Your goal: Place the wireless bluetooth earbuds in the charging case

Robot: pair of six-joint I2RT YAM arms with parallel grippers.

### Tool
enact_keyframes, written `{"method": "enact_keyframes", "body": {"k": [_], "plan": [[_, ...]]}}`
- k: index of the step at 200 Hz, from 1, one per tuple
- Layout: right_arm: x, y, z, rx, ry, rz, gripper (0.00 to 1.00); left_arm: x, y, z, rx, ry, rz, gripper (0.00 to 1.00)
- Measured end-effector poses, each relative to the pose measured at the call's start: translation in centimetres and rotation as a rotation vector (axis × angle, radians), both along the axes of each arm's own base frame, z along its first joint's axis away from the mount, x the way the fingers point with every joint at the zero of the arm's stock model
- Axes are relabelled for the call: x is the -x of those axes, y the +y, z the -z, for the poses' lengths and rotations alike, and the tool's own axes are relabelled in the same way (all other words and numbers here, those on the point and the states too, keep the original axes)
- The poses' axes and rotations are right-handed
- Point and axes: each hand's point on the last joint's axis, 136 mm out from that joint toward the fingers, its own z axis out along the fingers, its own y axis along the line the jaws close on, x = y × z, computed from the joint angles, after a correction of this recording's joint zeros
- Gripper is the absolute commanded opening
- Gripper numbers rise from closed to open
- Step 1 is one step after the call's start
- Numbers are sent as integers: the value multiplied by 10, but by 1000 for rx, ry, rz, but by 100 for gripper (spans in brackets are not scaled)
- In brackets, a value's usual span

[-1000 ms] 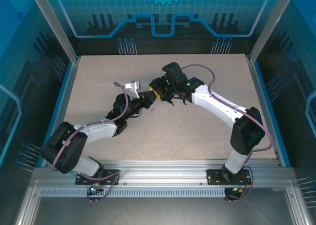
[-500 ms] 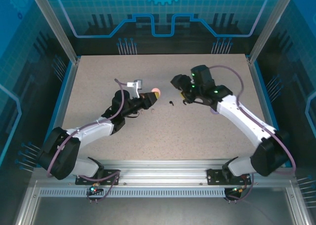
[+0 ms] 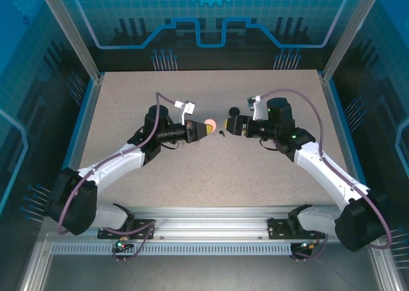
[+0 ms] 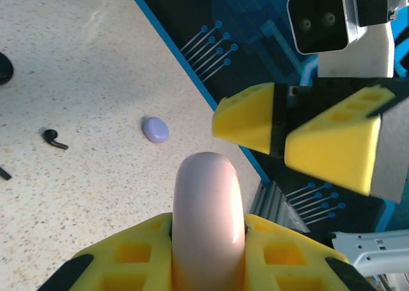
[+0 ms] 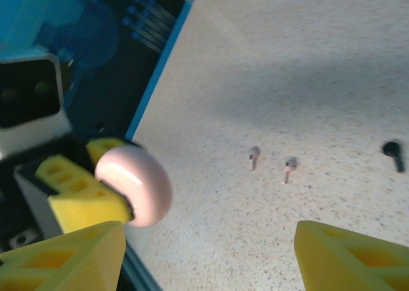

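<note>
Left end effector (image 4: pixel 209 226) grips one pink case (image 4: pixel 208 185); right end effector (image 5: pixel 208 249) spread; two pink-looking earbuds (image 5: pixel 254 157); two black earbuds (image 5: pixel 392 153).

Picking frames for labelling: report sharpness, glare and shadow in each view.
Top external: evenly lit and sharp. Left wrist: the pink case is crisp with a soft highlight; one black earbud is legible. Right wrist: blurred throughout, the pink earbuds smeared, a broad shadow band across the table.

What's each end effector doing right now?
Left end effector: closed on the pink case.
Right end effector: open, holding nothing.
</note>
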Motion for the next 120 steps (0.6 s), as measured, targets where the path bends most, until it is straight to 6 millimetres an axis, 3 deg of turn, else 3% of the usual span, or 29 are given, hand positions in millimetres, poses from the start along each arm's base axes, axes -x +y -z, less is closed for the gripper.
{"method": "enact_keyframes", "body": {"k": [57,120], "plan": [[12,27,4,-20,-44,-154,68,5,-5,1,-4,27,53,0],[2,36,26,0,-9,-165,59,5,-1,7,-16,57,49,0]]}}
